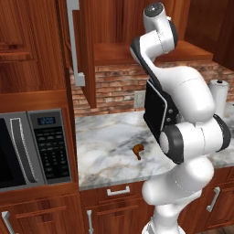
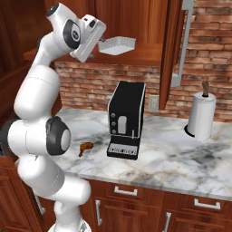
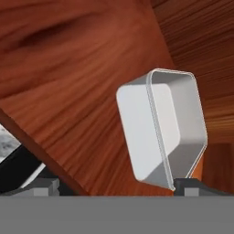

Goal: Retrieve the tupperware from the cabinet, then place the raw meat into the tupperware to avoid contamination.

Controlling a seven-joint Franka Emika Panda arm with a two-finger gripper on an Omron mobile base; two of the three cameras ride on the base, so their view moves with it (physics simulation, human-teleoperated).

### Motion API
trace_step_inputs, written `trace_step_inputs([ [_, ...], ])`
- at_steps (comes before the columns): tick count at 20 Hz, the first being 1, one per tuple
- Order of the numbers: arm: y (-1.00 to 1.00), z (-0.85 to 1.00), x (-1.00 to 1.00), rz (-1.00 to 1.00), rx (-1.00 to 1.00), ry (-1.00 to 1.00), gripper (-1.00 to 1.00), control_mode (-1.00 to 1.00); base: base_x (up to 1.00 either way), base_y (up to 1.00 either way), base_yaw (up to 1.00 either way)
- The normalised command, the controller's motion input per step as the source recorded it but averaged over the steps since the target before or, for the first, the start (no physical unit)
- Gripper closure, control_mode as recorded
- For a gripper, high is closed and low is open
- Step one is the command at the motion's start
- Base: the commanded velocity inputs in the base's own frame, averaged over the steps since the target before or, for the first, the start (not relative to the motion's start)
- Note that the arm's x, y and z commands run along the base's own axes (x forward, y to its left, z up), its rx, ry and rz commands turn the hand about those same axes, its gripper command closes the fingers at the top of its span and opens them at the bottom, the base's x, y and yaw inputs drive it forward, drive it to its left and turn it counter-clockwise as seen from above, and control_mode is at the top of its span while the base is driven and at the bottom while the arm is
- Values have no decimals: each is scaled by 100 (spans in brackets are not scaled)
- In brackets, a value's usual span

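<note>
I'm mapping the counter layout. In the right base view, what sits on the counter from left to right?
raw meat → coffee machine → paper towel roll

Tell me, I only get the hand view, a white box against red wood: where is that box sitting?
Observer: The tupperware sits on the bottom shelf of the open cabinet, high above the counter.
Operator: And the meat it's meant for?
Observer: The raw meat lies on the marble counter, beside a black coffee machine.
Operator: Anything else down there?
Observer: A paper towel roll stands upright further along the counter, past the coffee machine.
</note>
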Motion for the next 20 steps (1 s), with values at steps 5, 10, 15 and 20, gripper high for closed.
trace_step_inputs([
  [5, -5, 0, 41, 0, 0, 0, -100, -100, 0, 0, 0],
  [10, -5, 0, 40, 0, 0, 0, -100, -100, 0, 0, 0],
  [15, -6, -3, 35, 0, 0, 1, -100, -100, 0, 0, 0],
  [20, -6, -5, 30, 0, 0, 2, -100, -100, 0, 0, 0],
])
